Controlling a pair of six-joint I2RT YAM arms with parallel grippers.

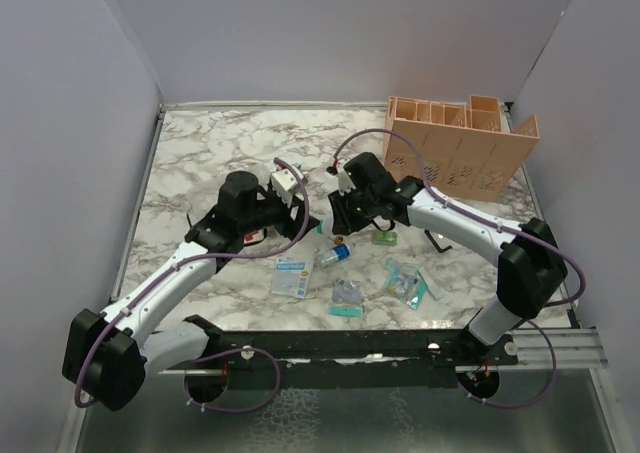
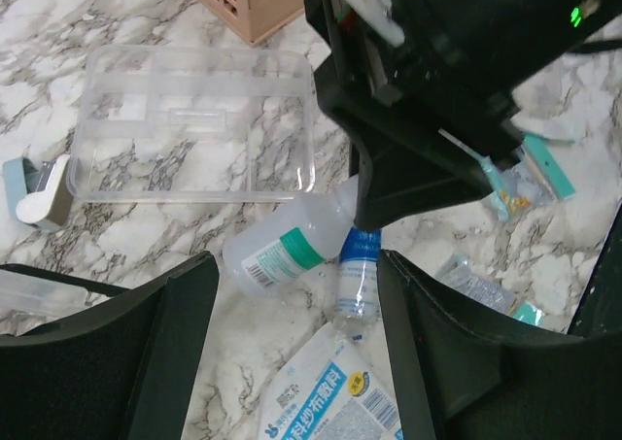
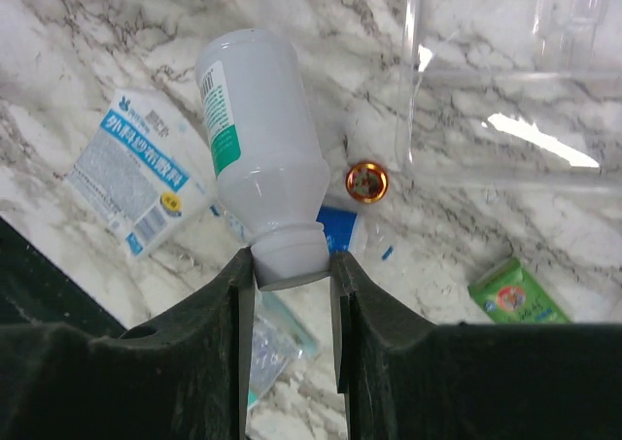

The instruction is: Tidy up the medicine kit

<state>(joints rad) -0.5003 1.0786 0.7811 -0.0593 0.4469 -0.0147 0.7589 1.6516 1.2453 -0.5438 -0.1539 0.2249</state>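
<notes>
Clear rectangular plastic tray (image 2: 126, 168) sits just beyond the bottle | white plastic bottle with green label (image 3: 258, 158), long axis running away from the fingers, base away from tray's corner | right gripper (image 3: 292, 263) clamped on its neck | left gripper (image 2: 292, 285) spread wide, holding nothing.

The marble table (image 1: 200, 153) carries a peach organizer (image 1: 460, 163), clear tray (image 2: 146, 90), blue-white packet (image 1: 291, 276) and small bottle (image 1: 333, 256).

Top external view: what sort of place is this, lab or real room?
Probably a lab test cell: plain partition walls box in a marble-pattern table, a mounting rail runs along its near edge, and medicine packets and a peach organizer are laid out on it.
</notes>
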